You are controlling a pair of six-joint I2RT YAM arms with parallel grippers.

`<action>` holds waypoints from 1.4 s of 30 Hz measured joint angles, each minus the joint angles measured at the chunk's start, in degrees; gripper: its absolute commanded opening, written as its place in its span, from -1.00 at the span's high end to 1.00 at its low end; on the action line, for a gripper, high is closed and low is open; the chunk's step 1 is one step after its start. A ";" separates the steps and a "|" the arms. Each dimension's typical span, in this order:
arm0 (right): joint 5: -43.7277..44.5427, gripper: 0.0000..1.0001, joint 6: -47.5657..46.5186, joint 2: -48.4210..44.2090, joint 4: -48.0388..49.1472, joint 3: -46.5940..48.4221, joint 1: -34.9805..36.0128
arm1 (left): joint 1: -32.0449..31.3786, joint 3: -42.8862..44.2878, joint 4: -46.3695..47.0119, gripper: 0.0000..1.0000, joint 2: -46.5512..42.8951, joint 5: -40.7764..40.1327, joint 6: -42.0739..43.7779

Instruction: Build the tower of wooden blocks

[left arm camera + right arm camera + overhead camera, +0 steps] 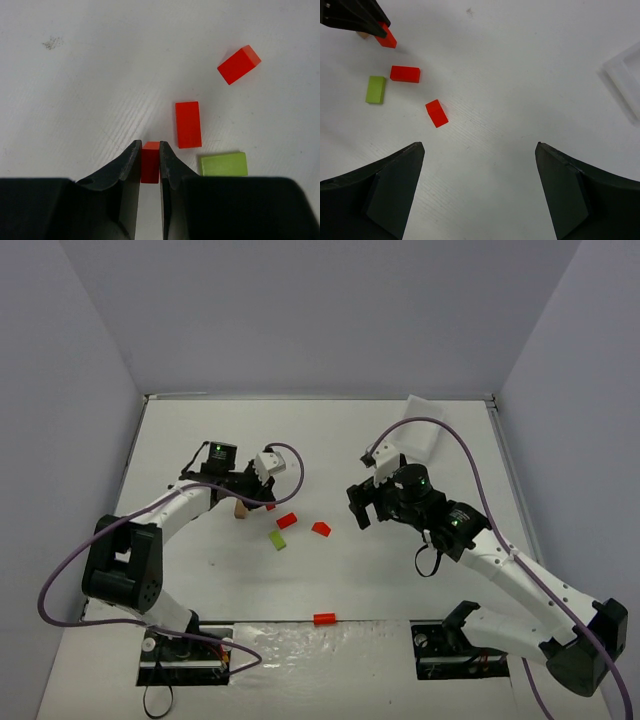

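Observation:
No wood block tower is in view; the blocks lie singly on the white table. My left gripper point(150, 146) is shut on a small red block point(150, 165), left of centre point(266, 503). A tan block point(241, 508) stands just left of it. To the right of the held block lie a flat red block point(188, 124), a lime green block point(224, 164) and another red block point(239, 64). My right gripper point(480, 146) hovers open over bare table right of centre point(365, 508), with nothing between its fingers.
One more red block point(323, 618) lies near the front edge between the arm bases. A white rectangular tray point(422, 433) sits at the back right, and its corner point(626, 75) shows in the right wrist view. Grey walls enclose the table.

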 measured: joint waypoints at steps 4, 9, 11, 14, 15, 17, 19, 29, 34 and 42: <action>-0.53 -0.81 0.36 -0.31 0.01 -0.05 0.00 | -0.79 0.01 3.46 0.92 1.96 -1.29 -2.43; -0.80 -0.81 0.59 -0.31 0.01 -0.09 0.00 | -0.97 2.02 2.59 0.89 4.26 -2.06 -2.82; -0.80 -0.81 0.62 -0.31 -0.01 -0.23 0.00 | -0.97 3.70 1.59 0.89 5.50 -2.45 -2.71; -0.82 -0.81 0.64 -0.31 -0.01 -0.46 0.00 | -0.97 6.27 -0.54 0.89 7.28 -3.04 -1.84; -0.82 -0.82 0.64 -0.31 -0.03 -0.48 0.00 | -0.97 6.79 -1.14 0.89 7.73 -3.27 -1.31; -0.82 -0.82 0.64 -0.31 -0.01 -0.49 0.00 | -0.97 6.95 -1.85 0.89 8.03 -3.77 -0.44; -0.82 -0.82 0.64 -0.31 -0.01 -0.55 0.00 | -0.97 6.86 -2.15 0.90 8.03 -4.37 0.23; -0.85 -0.81 0.64 -0.31 -0.01 -0.79 0.00 | -0.97 6.37 -2.05 0.89 8.03 -6.81 3.00; -0.90 -0.82 0.64 -0.31 -0.03 -0.79 0.00 | -0.95 4.77 -1.14 0.82 8.03 -6.87 3.47; -1.51 -0.81 0.64 -0.31 -0.03 -0.79 -0.01 | -0.66 4.28 -0.29 0.76 8.03 -6.14 3.25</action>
